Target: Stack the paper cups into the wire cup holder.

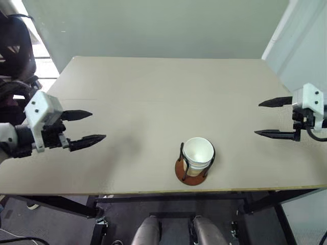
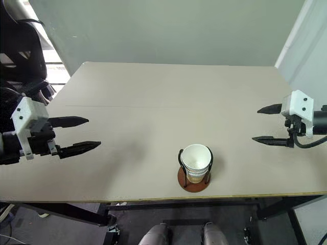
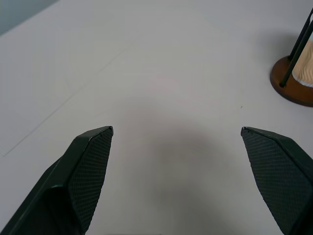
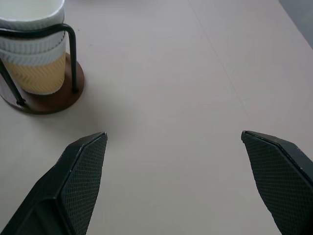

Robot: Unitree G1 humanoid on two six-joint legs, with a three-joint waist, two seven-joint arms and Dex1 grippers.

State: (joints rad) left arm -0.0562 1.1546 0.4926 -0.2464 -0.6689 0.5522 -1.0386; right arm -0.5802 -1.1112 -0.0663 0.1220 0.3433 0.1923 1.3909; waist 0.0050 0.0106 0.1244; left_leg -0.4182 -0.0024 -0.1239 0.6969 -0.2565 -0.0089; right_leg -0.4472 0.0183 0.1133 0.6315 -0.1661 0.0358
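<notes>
**Cups nested near the front edge**

The beige tabletop [image 1: 153, 97] lies bare toward its far edge. The paper cups [image 1: 198, 153] sit stacked in the wire cup holder [image 1: 190, 172] near the front edge. The left gripper [image 1: 87, 127] and right gripper [image 1: 266, 118] hover over opposite side edges, well apart from it, jaws spread wide and empty.

You are looking at one round reddish-brown wire cup holder [image 1: 192, 171] with thin black upright loops, standing on one pale beige table [image 1: 153, 102]. Inside it sits one nested stack of mostly white paper cups [image 4: 33, 49] with white rolled rims; three rims can be counted in the right wrist view. Two black two-fingered grippers, the left gripper [image 1: 86, 127] and the right gripper [image 1: 266, 118], flank it.
</notes>
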